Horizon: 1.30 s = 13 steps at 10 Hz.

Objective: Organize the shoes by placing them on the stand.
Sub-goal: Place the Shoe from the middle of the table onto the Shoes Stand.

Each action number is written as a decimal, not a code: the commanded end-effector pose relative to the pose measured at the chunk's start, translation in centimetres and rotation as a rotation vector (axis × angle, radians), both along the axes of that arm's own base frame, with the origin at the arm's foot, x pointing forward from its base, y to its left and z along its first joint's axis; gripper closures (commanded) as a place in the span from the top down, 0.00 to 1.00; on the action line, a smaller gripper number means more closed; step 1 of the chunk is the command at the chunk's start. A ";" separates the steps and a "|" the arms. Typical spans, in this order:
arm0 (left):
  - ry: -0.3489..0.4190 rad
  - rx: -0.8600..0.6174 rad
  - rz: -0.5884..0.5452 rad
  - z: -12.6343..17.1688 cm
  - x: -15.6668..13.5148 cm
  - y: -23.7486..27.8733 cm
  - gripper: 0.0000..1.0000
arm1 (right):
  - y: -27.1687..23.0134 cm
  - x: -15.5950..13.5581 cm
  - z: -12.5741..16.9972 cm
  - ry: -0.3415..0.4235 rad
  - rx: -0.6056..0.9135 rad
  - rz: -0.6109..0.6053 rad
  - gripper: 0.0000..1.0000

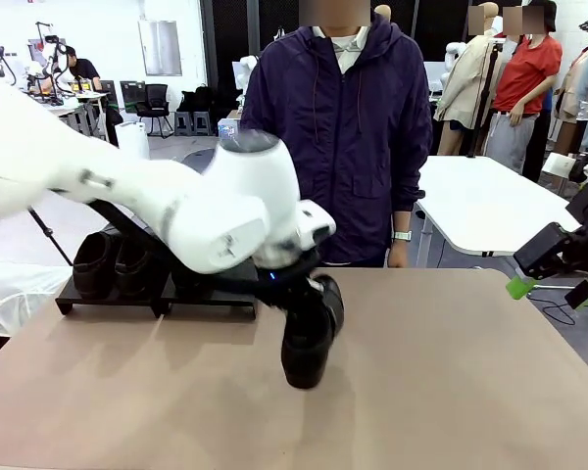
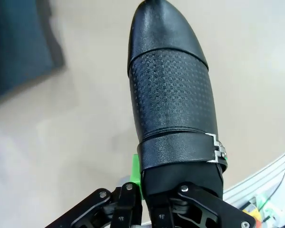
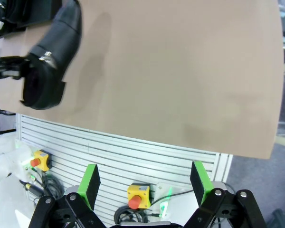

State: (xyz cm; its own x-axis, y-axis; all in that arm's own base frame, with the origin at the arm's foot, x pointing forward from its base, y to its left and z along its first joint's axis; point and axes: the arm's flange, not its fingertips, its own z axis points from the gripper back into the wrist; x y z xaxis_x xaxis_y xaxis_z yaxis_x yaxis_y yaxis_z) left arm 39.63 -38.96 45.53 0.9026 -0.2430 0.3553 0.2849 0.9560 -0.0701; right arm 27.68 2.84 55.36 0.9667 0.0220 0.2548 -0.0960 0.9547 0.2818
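Observation:
A black shoe (image 1: 309,338) hangs about level above the tan table, right of the stand. My left gripper (image 1: 290,285) is shut on the side of its collar. In the left wrist view the shoe (image 2: 168,90) runs away from my left gripper (image 2: 154,190), and one green pad (image 2: 136,175) presses its outer side by the buckle strap. The low black stand (image 1: 157,298) sits at the table's left. Three black shoes (image 1: 96,262) (image 1: 137,266) rest on it, and my left arm hides its right part. My right gripper (image 3: 145,183) is open and holds nothing, off the table's right edge (image 1: 544,269). The held shoe (image 3: 52,50) also shows in the right wrist view.
A person (image 1: 338,137) stands at the far side of the table, arms down. Below the right gripper are a white slatted panel (image 3: 133,152) and yellow stop buttons (image 3: 139,195). A white table (image 1: 480,201) stands behind on the right.

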 end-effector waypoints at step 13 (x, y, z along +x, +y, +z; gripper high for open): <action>-0.314 -0.064 0.169 7.1 3.9 12.7 0.00 | 0.0 0.2 0.4 0.001 0.023 0.025 1.00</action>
